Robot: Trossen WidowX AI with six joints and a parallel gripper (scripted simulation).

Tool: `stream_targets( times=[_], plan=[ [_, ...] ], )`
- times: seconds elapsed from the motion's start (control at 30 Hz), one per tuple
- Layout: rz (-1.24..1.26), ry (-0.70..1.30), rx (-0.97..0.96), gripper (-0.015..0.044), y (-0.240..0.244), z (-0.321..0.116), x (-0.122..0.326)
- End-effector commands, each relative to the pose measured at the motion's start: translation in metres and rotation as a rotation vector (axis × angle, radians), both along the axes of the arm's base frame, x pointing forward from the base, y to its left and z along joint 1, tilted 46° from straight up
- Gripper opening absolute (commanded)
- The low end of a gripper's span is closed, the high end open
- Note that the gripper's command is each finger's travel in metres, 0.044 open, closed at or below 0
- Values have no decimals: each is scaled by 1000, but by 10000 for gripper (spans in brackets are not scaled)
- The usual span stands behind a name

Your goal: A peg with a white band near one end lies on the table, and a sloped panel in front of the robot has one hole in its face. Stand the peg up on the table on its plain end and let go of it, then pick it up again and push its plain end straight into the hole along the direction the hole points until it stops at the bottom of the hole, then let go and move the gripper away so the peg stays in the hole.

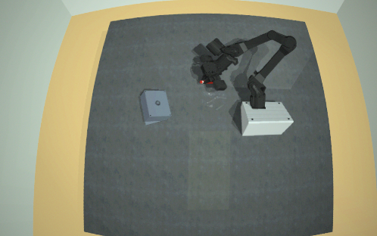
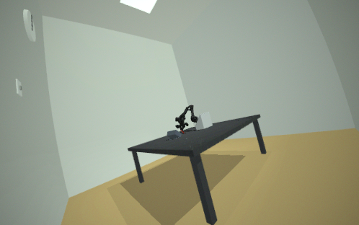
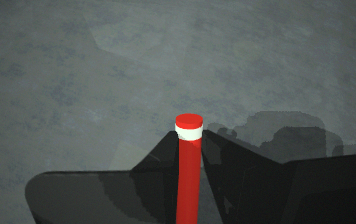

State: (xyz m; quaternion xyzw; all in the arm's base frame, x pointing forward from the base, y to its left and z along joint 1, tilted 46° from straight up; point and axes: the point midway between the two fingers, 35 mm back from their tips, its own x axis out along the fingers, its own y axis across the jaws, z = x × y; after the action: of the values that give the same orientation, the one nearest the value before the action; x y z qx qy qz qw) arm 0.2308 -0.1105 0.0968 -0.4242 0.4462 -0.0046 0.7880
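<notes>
The red peg (image 1: 201,82) (image 2: 182,132) (image 3: 189,175) has a white band near one end. My gripper (image 1: 211,82) (image 3: 188,138) is shut on it, one finger on each side just below the band in the wrist view. In the top view the banded end points left, toward the panel. The plain end is out of the wrist view and hidden by the gripper in the top view; I cannot tell whether it touches the table. The blue-grey sloped panel (image 1: 162,110) (image 2: 173,133) stands left of the gripper. Its hole (image 1: 157,102) shows in its face and looks empty.
The white base block (image 1: 261,128) (image 2: 205,120) carries the arm at the right of the dark table (image 1: 132,181) (image 2: 162,147). A faint rectangle (image 1: 209,170) marks the table toward the bottom of the top view. Arm shadows fall near the gripper.
</notes>
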Motion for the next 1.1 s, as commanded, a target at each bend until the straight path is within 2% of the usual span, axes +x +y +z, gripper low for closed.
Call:
stream_targets(
  times=[0.0,1.07],
  plan=[
    [29,-23,10,50,0,1,-3],
    [218,-198,109,50,-2,10,-22]
  ],
)
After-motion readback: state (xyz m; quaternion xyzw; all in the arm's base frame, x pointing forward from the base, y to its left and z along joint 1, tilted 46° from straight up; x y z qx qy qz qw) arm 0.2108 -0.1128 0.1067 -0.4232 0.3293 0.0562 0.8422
